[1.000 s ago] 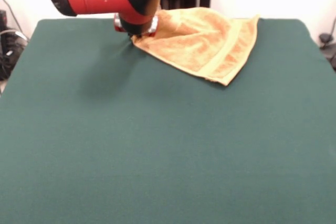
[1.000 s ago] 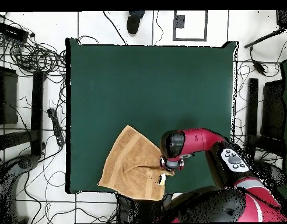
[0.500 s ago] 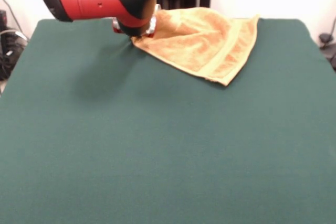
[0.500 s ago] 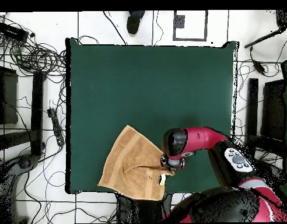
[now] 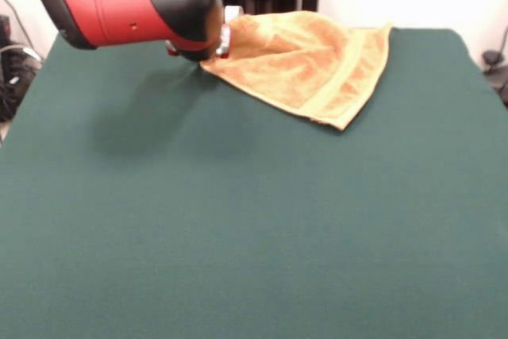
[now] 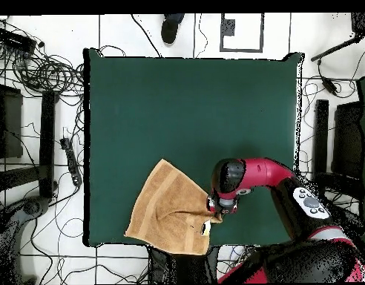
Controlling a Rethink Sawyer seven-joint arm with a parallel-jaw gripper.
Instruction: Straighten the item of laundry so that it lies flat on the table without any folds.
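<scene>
While my arm (image 5: 119,1) has swung sideways over the last second, the towel (image 5: 305,57) has not moved, so the folds remain and the flattening is not advancing. It lies at the table (image 5: 238,228) edge nearest my base, partly overhanging. My gripper (image 6: 214,207) sits at its corner; whether my fingers are closed I cannot tell. Cables (image 6: 44,70) litter the floor.

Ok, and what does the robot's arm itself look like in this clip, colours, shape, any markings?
The arm is a thick rounded tube, glossy red with a black domed cap at its wrist end and a black band further back. A few small dark dots mark the red shell. From overhead, a grey oval panel with buttons sits on the red link. The gripper shows only as a small silver-and-red piece under the cap.
</scene>
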